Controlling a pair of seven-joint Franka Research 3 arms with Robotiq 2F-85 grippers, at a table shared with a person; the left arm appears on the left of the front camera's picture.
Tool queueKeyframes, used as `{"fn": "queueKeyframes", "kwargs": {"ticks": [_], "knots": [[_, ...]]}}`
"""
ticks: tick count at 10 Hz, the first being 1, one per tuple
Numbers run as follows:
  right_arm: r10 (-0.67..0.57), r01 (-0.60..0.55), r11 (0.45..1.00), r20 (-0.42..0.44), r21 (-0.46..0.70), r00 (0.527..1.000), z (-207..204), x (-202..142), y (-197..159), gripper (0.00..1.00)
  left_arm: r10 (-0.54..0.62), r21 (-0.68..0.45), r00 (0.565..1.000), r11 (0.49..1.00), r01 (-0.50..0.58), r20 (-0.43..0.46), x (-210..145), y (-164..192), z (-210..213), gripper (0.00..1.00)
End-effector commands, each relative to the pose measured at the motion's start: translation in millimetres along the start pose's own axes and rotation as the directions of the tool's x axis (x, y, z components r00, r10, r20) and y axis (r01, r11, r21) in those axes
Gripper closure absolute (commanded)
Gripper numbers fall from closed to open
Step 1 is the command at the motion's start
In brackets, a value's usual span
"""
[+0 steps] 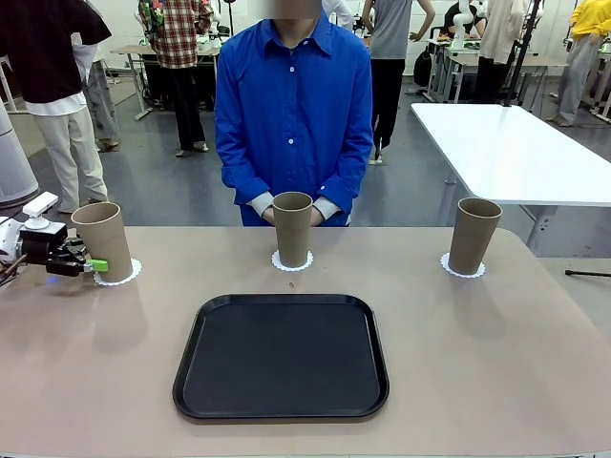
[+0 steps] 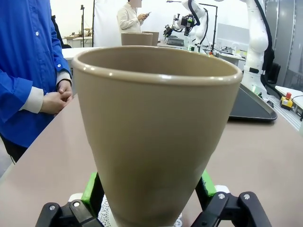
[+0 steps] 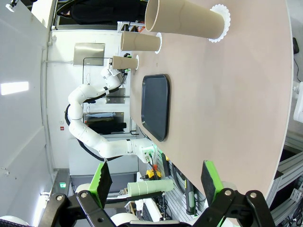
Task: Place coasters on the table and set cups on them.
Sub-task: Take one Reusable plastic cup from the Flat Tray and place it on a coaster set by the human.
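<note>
Cups stand on coasters along the table's far edge, front view: left cup, middle cup, right cup; left pincer is open beside the left one. Left wrist view: green pads flank its narrow base without pressing (rigid, smooth, probably light; best taken low). Right wrist view: right pincer is open, empty.

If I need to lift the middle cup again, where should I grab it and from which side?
Probably take the middle cup around its lower half, coming in level from the robot's side. It stands upright and narrows downward, and the person's hands sit close behind it.
</note>
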State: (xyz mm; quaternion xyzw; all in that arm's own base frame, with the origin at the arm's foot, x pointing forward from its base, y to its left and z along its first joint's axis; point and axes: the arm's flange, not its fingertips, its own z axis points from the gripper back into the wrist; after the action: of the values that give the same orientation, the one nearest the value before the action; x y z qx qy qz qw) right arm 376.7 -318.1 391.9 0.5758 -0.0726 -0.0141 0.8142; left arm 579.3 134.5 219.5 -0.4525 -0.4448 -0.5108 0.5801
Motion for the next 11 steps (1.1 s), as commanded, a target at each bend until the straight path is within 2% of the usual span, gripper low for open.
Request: {"fn": "queueKeyframes", "kwargs": {"ticks": [1, 6, 11], "knots": [[-0.007, 0.007, 1.0, 0.001, -0.004, 1.0, 0.7, -0.4, 1.2, 0.0, -0.003, -0.019, 1.0, 1.0, 0.003, -0.017, 0.8, 4.0, 2.6, 0.0], [-0.007, 0.007, 1.0, 0.001, -0.004, 1.0, 0.7, -0.4, 1.2, 0.0, 0.012, -0.06, 1.0, 0.998, -0.013, -0.017, 2.6, 3.7, 4.5, 0.0], [-0.007, 0.007, 1.0, 0.001, -0.004, 1.0, 0.7, -0.4, 1.2, 0.0, 0.008, -0.054, 1.0, 0.999, -0.008, -0.012, 5.1, 5.6, 10.4, 0.0]]}}
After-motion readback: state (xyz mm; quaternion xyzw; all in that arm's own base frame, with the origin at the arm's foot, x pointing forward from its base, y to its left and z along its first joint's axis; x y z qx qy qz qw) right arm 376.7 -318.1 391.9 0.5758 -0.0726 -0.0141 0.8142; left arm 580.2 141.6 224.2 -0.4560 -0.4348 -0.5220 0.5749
